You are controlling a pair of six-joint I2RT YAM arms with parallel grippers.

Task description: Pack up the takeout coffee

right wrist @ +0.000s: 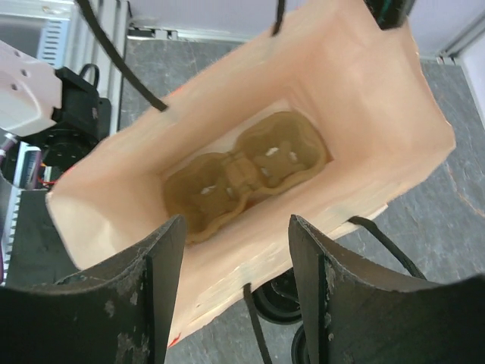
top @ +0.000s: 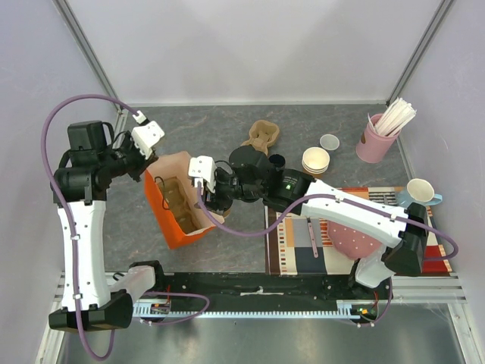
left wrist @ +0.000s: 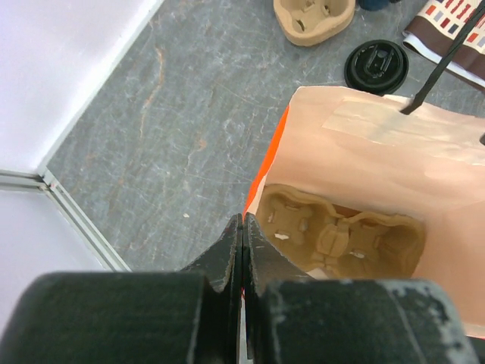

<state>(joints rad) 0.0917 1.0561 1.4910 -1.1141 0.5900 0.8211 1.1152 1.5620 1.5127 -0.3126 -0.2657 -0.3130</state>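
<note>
**Loading the Bag: Approach and Placement**

**Status.** The orange paper bag (top: 173,221) stands upright near the left edge of the bench (left wrist: 174,114), mouth up. A moulded pulp carrier (right wrist: 242,171) lies flat on the bag floor, and both wells that show are empty. The left tool (left wrist: 242,227) has its fingers pressed together at the bag's rim; whether paper is caught between them cannot be told. The right tool (right wrist: 235,227) hangs above the bag mouth, fingers apart, with nothing between them.

**Location of the load.** The takeout coffee is in neither tool and not in the bag. No lidded kraft cup can be picked out with certainty. A black lid (left wrist: 377,66) sits on the bench just beyond the bag, toward the bench middle; whether a cup stands under it cannot be told.

**Procedure (judged from the present layout).**
1. Confirm the cup before closing on anything. A lid alone is not the load.
2. Grip the cup wall below the lid, never the lid itself, which may pop off.
3. Carry the cup upright.
4. Descend from straight above the mouth, clear of the black cord handles (right wrist: 125,72).
5. Centre over one well, lower until the base seats, then spread the fingers.
6. Hold the left tool at the rim so the paper wall cannot fold inward.
</note>
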